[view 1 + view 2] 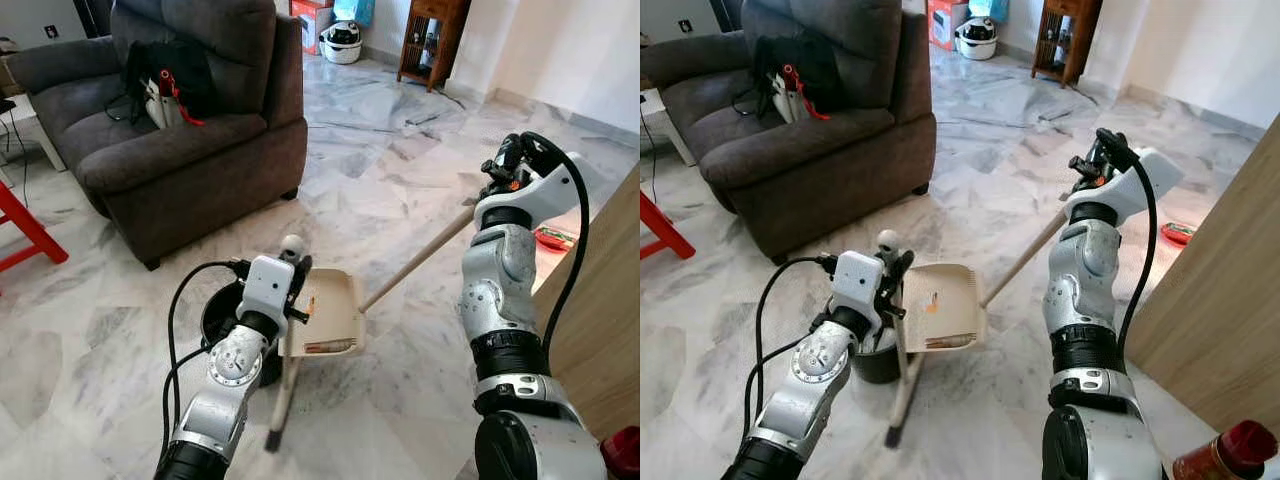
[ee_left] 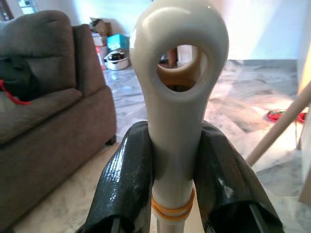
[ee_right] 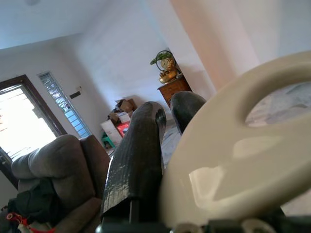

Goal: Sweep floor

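Cream plastic fills the left gripper (image 2: 176, 189): its black fingers (image 2: 127, 179) clamp either side of a looped handle top (image 2: 179, 73) on the pole (image 1: 283, 395) that slants down to the marble floor (image 1: 400, 180). Beside it hangs the beige dustpan (image 1: 330, 310), its long handle (image 1: 415, 262) rising to the right gripper (image 3: 163, 141), whose fingers (image 3: 138, 155) close against the handle's looped end (image 3: 243, 160). A dark sofa (image 1: 190, 150) stands behind.

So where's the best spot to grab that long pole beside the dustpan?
Near the top of the pole, just below its looped end, fingers closing from either side. The shaft is slim, round and upright there, and the wider loop above stops it slipping down. The left gripper holds it so.
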Motion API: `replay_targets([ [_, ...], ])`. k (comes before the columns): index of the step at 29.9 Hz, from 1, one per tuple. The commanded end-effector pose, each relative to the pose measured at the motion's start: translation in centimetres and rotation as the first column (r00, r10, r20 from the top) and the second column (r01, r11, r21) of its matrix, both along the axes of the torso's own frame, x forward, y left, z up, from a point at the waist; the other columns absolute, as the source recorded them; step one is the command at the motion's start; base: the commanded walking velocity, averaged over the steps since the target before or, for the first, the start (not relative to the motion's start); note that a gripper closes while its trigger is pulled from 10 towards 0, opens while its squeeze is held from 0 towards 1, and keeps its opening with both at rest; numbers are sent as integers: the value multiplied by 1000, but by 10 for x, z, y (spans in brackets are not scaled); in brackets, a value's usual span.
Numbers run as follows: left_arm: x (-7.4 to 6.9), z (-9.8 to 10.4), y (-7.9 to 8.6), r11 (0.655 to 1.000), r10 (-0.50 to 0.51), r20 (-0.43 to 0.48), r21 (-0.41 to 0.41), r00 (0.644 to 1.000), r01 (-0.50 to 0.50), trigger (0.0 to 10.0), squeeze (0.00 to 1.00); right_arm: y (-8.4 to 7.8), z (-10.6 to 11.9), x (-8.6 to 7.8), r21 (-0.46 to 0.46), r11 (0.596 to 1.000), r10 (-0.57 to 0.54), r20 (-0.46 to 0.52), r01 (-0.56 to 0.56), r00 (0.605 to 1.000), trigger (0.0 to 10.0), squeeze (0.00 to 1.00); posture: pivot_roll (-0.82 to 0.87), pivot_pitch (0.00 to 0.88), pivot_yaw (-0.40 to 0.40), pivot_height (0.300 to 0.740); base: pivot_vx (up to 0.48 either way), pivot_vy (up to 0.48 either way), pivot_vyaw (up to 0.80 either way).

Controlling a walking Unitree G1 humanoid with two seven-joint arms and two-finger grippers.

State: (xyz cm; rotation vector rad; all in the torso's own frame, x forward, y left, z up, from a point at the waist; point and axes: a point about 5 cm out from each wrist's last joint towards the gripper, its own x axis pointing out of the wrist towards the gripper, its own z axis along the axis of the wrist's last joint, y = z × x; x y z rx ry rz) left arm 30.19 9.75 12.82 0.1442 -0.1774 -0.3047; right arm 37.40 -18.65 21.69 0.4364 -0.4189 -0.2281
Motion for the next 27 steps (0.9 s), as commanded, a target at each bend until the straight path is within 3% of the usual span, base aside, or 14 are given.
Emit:
replay_targets([
  [1, 2, 26, 0, 1000, -1, 129, 10, 992, 0, 10000, 0, 1, 19, -2, -40, 999, 3, 83, 1, 997, 10000, 0, 94, 0, -13, 740, 0, 0, 0],
  [4, 2, 24, -1, 1000, -18, 113, 8, 993, 17, 10000, 0, 2, 19, -3, -82, 997, 12, 86, -5, 996, 10000, 0, 93, 0, -13, 740, 0, 0, 0],
  [9, 1, 19, -7, 994, -72, 33, -85, 997, 75, 10000, 0, 2, 20, -3, -84, 996, 15, 89, -8, 996, 10000, 0, 95, 0, -11, 740, 0, 0, 0],
  [11, 1, 9, -12, 976, -116, -85, -197, 990, 98, 10000, 0, 4, 21, -2, -87, 996, 20, 93, -12, 995, 10000, 0, 94, 0, -10, 740, 0, 0, 0],
  [17, -2, -1, -20, 947, -175, -192, -300, 966, 112, 10000, 0, 7, 22, -2, -94, 995, 31, 94, -22, 995, 10000, 0, 94, 0, -8, 740, 0, 0, 0],
  [24, -7, -9, -25, 918, -262, -293, -369, 919, 144, 10000, 0, 8, 21, -2, -103, 994, 43, 90, -34, 995, 10000, 0, 94, 0, -8, 740, 0, 0, 0],
  [27, -6, -3, -21, 938, -230, -244, -315, 942, 147, 10000, 0, 10, 21, -1, -105, 994, 54, 89, -44, 995, 10000, 0, 96, 0, -8, 740, 0, 0, 0],
])
